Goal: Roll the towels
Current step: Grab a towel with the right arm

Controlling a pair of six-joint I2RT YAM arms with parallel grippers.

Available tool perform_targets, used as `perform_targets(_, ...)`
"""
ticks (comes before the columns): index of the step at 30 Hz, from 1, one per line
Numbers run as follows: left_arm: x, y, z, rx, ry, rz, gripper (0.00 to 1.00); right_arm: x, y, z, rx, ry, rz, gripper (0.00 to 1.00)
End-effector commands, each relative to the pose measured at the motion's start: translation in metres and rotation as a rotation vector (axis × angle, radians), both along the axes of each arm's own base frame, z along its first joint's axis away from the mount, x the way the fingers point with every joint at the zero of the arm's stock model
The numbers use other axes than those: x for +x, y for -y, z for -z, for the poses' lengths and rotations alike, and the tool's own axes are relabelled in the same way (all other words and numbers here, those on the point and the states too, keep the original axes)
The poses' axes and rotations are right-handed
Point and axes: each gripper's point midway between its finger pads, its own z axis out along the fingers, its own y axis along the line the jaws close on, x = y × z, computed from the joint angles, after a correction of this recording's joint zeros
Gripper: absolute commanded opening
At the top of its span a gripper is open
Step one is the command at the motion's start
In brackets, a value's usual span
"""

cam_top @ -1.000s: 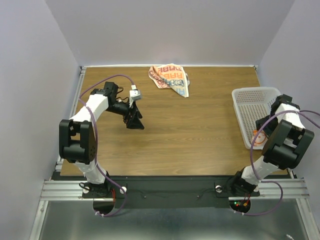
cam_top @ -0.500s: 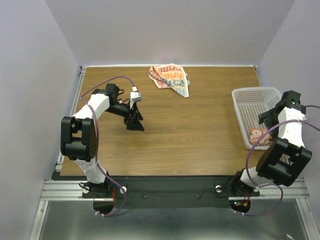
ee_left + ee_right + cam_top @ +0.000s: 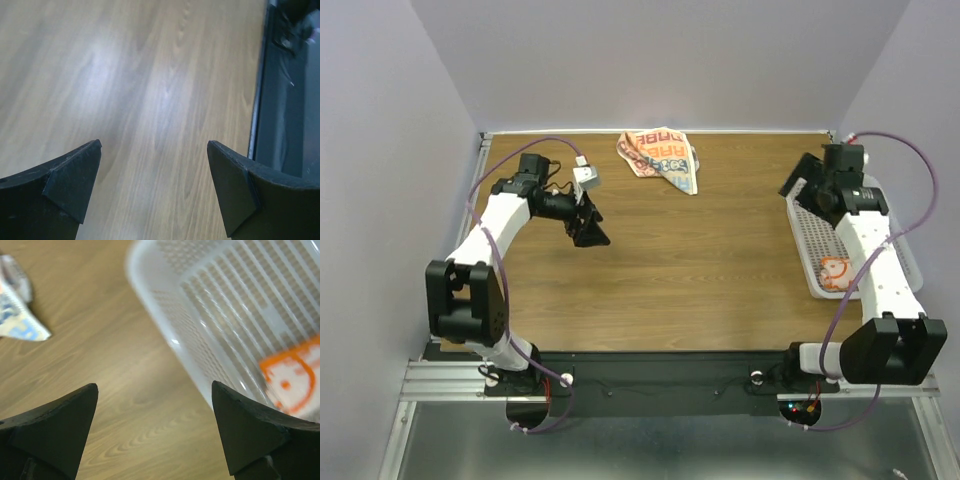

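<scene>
Left jaws gape wide and empty above bare counter, left of centre. The lettered towel lies crumpled at the far edge, midway across. Right jaws, equally spread and empty, hover over the basket at its far left corner; the second towel lies inside it.

I see table: wood-grain top, smooth, soft sheen under light; basket: white perforated plastic, glossy; towel at far edge: thin printed cloth, matt; left gripper fingers: black, matt, faintly grainy; front rail: I read bare metal.
</scene>
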Motion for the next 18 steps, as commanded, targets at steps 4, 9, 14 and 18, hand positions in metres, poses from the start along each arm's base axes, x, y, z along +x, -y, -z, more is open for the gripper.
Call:
perform_targets(4, 0.050, -0.026, -0.067, 0.062, 0.191, -0.347, 0.99, 0.073, -0.080, -0.039, -0.219, 0.151, -0.505, 1.00)
perform_targets(9, 0.063, -0.058, -0.059, 0.131, 0.062, -0.539, 0.99, 0.092, -0.131, -0.006, -0.277, 0.059, -0.784, 1.00)
perform_targets(14, 0.063, -0.100, -0.051, 0.091, 0.006, -0.672, 0.99, 0.119, -0.164, 0.012, -0.201, 0.056, -0.894, 1.00)
perform_targets(18, 0.063, -0.115, -0.045, 0.106, 0.030, -0.750, 0.99, 0.160, -0.192, 0.024, -0.127, 0.074, -0.928, 1.00)
